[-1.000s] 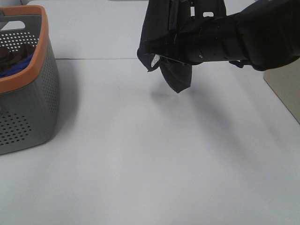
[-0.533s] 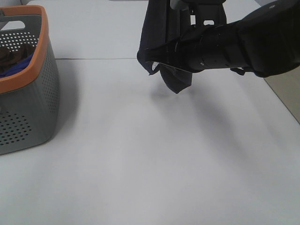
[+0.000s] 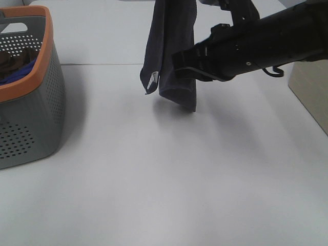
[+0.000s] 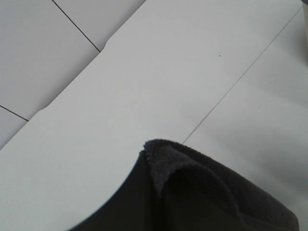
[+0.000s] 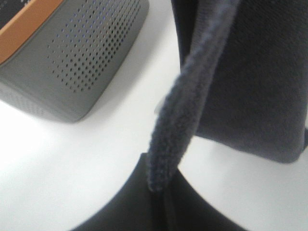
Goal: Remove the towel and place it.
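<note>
The dark navy towel [image 3: 171, 46] hangs down from above the top edge of the exterior high view, its small white tag [image 3: 152, 79] at the lower left corner. Its lowest edge hangs close over the white table [image 3: 154, 169]. My right gripper [image 3: 179, 64] reaches in from the right and is shut on the towel's right side. In the right wrist view a folded towel edge [image 5: 178, 120] runs down into the right gripper [image 5: 156, 192]. In the left wrist view the towel [image 4: 192, 197] bunches over my left gripper and hides its fingers.
A grey perforated basket with an orange rim [image 3: 36, 102] stands at the left edge, with blue and brown cloth inside. It also shows in the right wrist view as the basket [image 5: 72, 62]. A beige box [image 3: 312, 92] sits at the right edge.
The towel now hangs slightly lower and further left. My right gripper closed on its side, and the right arm shifted slightly right.
</note>
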Controlling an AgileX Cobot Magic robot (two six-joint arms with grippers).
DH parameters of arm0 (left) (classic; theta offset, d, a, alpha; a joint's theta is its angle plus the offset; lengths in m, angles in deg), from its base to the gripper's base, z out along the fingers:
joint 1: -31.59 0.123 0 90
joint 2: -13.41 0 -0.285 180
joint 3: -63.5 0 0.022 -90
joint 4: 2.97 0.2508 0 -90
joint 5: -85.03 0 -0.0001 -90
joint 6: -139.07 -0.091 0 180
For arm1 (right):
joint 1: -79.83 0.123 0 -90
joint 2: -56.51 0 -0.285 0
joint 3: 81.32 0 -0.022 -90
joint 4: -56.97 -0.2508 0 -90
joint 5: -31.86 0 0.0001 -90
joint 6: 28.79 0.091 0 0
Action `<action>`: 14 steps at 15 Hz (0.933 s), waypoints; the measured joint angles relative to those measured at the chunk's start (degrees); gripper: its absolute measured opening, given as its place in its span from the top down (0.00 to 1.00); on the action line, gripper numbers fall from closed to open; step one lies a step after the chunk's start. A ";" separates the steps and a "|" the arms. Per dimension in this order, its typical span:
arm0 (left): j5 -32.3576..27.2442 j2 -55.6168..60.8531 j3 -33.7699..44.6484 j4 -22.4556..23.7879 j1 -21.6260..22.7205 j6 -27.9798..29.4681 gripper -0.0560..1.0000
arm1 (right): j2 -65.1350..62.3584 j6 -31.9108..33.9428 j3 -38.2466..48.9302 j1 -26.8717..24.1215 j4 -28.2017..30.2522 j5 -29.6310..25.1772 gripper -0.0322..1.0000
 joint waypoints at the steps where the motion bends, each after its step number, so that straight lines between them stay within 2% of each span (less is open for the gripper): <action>1: -0.06 -0.40 0.00 -0.06 0.00 0.00 0.95 | 0.00 5.67 -0.57 -2.92 5.84 -6.59 0.97; 2: -0.06 -0.52 0.00 -0.46 0.00 0.00 0.95 | 0.00 11.86 -1.72 -5.56 12.09 -11.75 0.97; 4: -0.52 -0.52 0.00 -1.03 0.00 0.00 0.95 | -0.11 25.90 -5.79 -7.45 26.01 -18.16 0.97; 5: -1.03 -0.52 0.00 -1.09 0.00 0.00 0.95 | -0.11 29.39 -7.05 -7.45 29.91 -19.48 0.97; 8: -7.28 -0.52 0.00 -1.20 0.00 0.06 0.95 | -0.11 44.35 -14.44 -7.45 48.41 -23.89 0.97; 9: -11.12 -0.52 0.00 -1.20 0.00 1.20 0.95 | -0.17 47.50 -17.82 -7.45 56.89 -24.24 0.97; 12: -11.12 -1.43 0.00 -1.55 1.49 4.01 0.95 | -0.17 48.36 -21.54 -7.45 65.20 -23.38 0.97; 14: -7.96 -3.50 0.00 -1.60 4.87 5.79 0.95 | -0.06 49.27 -23.84 -7.45 72.42 -19.31 0.97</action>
